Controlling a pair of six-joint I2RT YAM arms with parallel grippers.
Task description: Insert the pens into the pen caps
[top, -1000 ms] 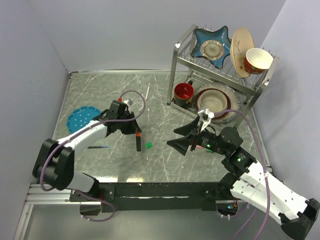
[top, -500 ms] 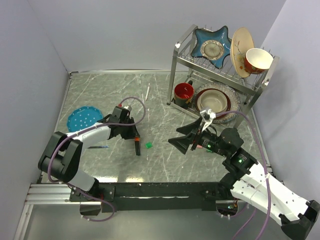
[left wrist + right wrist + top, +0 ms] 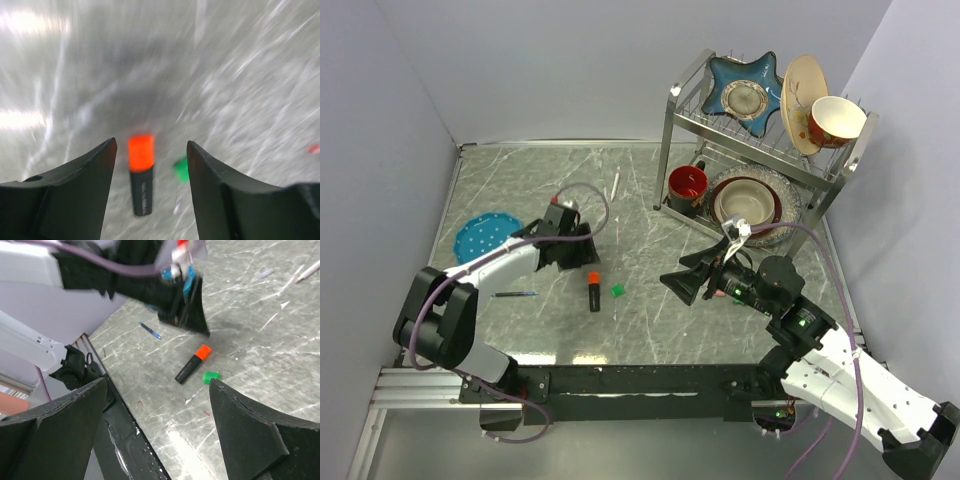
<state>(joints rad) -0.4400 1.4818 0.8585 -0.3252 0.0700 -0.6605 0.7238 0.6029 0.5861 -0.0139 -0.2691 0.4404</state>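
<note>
A short black marker [image 3: 593, 296] with an orange cap [image 3: 593, 278] on its far end lies flat on the table. A small green cap [image 3: 617, 290] lies just right of it. My left gripper [image 3: 582, 258] is open and empty, just behind the marker; in the left wrist view [image 3: 151, 150] the marker [image 3: 141, 182] and green cap [image 3: 182, 169] show between its fingers, blurred. My right gripper [image 3: 682, 280] is open and empty, right of the green cap [image 3: 211, 376]. A thin blue pen [image 3: 515, 294] lies at the left, a thin white pen [image 3: 615, 183] at the back. The green-tipped marker is out of view.
A blue plate with white dots lies at the far left. A metal dish rack [image 3: 760, 150] with plates, bowls and a red mug [image 3: 687, 186] stands at the back right. A small reddish spot [image 3: 314, 148] shows blurred at the left wrist view's right edge.
My left gripper has opened, let go of the orange-capped marker and pulled back from it. The marker now lies free on the table. My right arm has barely moved.
</note>
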